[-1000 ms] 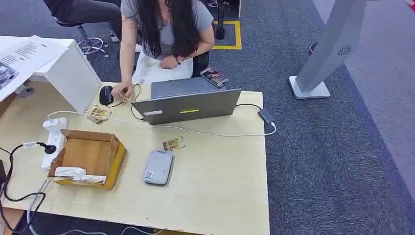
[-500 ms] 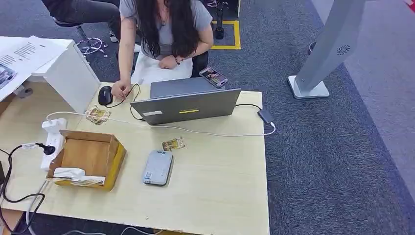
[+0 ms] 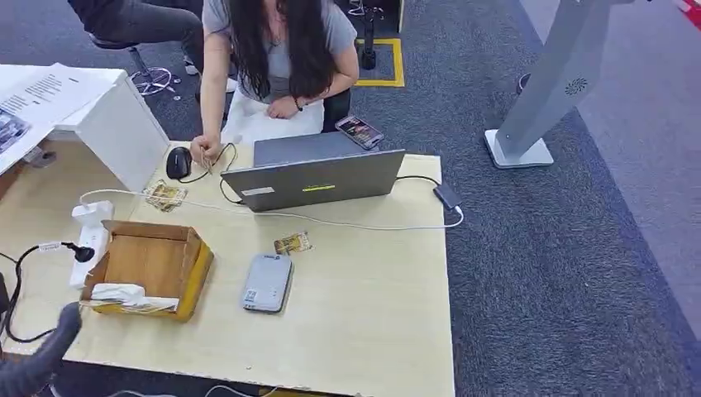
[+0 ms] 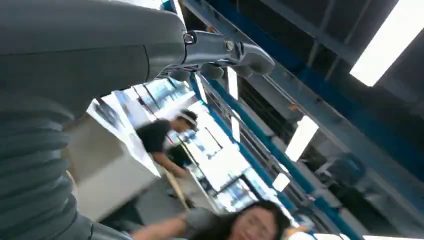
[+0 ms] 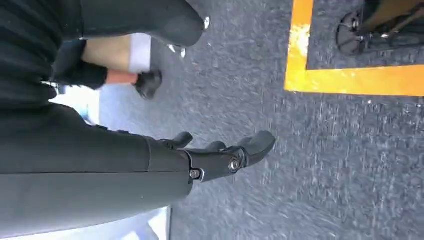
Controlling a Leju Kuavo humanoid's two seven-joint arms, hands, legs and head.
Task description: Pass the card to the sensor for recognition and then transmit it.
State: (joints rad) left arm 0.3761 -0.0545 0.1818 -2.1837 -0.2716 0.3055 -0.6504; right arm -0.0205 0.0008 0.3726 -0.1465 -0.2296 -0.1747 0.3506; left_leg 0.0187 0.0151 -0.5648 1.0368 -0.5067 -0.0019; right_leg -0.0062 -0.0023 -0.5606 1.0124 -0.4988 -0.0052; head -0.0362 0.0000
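Card (image 3: 293, 243): I see it lying flat on the bench (image 3: 372, 314), near the middle, just beyond the far right corner of the sensor and apart from it.
Sensor (image 3: 267, 283): a grey flat box, lying on the bench to the right of the cardboard box (image 3: 153, 266).
Left hand (image 4: 220, 50): I see it raised in the air, fingers apart, holding nothing; in my head view the arm's tip enters at the near left corner.
Right hand (image 5: 225, 155): hangs over grey carpet, fingers loosely spread, empty.
Laptop (image 3: 314, 175): open at the far edge, lid back toward me.
Person (image 3: 277, 50): seated beyond the bench, one hand by a black mouse (image 3: 178, 162).
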